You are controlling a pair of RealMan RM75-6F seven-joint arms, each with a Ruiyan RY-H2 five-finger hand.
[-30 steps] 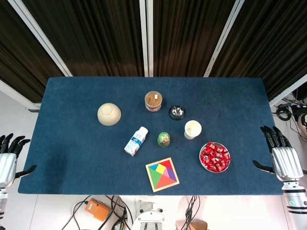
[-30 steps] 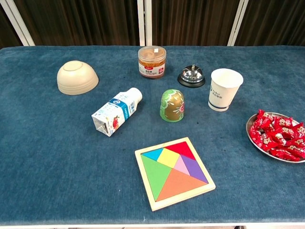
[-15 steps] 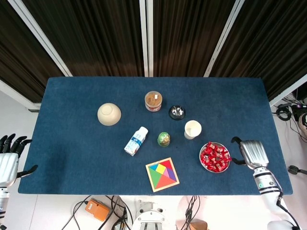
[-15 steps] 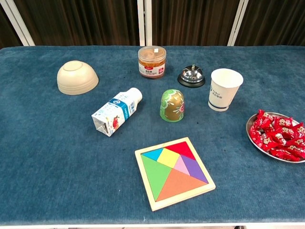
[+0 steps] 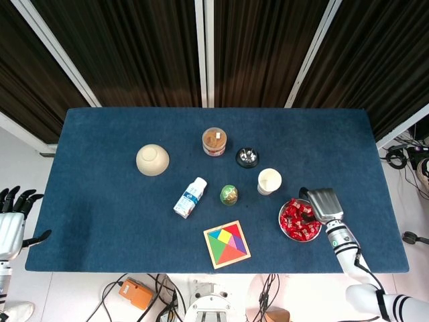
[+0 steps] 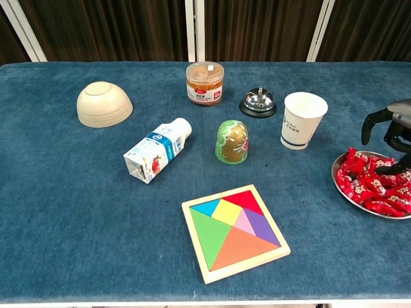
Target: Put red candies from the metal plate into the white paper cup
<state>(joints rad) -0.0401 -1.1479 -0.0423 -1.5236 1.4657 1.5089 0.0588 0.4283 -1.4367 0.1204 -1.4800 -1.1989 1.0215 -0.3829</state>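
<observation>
A metal plate [image 5: 282,213] [image 6: 342,190] heaped with red candies [image 5: 297,221] [image 6: 371,185] sits near the table's front right. Just behind and left of it stands the white paper cup [image 5: 269,181] [image 6: 300,120], upright and apparently empty. My right hand [image 5: 324,203] [image 6: 392,130] reaches down into the plate's right side. Its dark fingers [image 6: 368,126] are spread and curved among the candies, with nothing in them. My left hand [image 5: 12,221] hangs off the table's left edge with its fingers apart, and only the head view shows it.
An upturned cream bowl [image 5: 152,159], a brown-lidded jar [image 5: 214,141], a call bell [image 5: 247,157], a lying milk bottle [image 5: 190,197], a green painted egg [image 5: 228,194] and a coloured tangram board [image 5: 227,243] are spread over the blue table [image 5: 100,221].
My right hand has swung in from beyond the table's right edge to the candy plate, and now appears in the chest view. The left hand has barely shifted.
</observation>
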